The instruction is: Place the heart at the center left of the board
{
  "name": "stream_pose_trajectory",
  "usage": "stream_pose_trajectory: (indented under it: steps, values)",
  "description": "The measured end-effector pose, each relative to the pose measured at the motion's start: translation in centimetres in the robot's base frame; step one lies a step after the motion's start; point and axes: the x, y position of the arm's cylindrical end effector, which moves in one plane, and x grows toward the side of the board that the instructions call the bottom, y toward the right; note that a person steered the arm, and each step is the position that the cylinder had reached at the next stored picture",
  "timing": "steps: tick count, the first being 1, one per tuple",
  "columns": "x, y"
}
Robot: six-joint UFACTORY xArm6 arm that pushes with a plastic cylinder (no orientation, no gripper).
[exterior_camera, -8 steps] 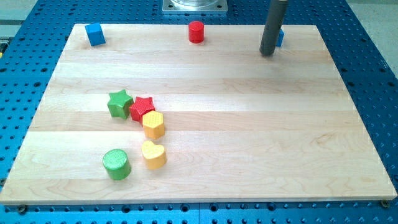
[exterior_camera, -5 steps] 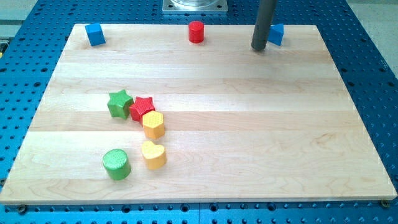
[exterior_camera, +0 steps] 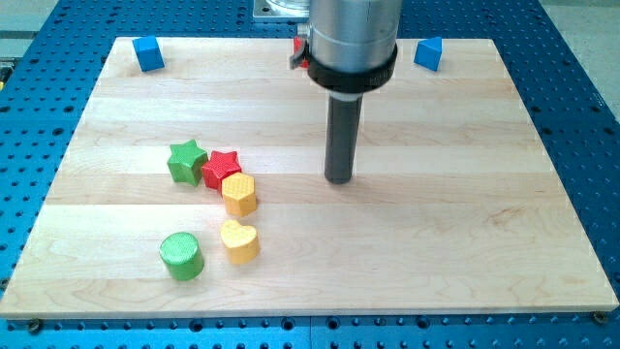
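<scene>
The yellow heart lies at the board's lower left, just right of the green cylinder. My tip rests near the board's middle, well to the right of and above the heart, touching no block. The yellow hexagon sits just above the heart. The red star and green star press together above the hexagon.
A blue block sits at the top left corner and another blue block at the top right. The red cylinder at the top edge is mostly hidden behind the arm's body. The wooden board lies on a blue perforated table.
My tip has moved from the top right, beside the blue block, down and left to the board's middle. The blocks have not moved.
</scene>
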Motion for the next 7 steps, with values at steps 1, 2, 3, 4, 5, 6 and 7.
stream_pose_trajectory:
  steps: [1,2,3,4,5,6,7]
  values:
    - [0.4,0.0]
    - [0.4,0.0]
    - [4.1,-2.6]
    - [9.8,-4.1]
    - [11.2,-9.5]
    - [7.1,-15.4]
    - [4.7,-19.1]
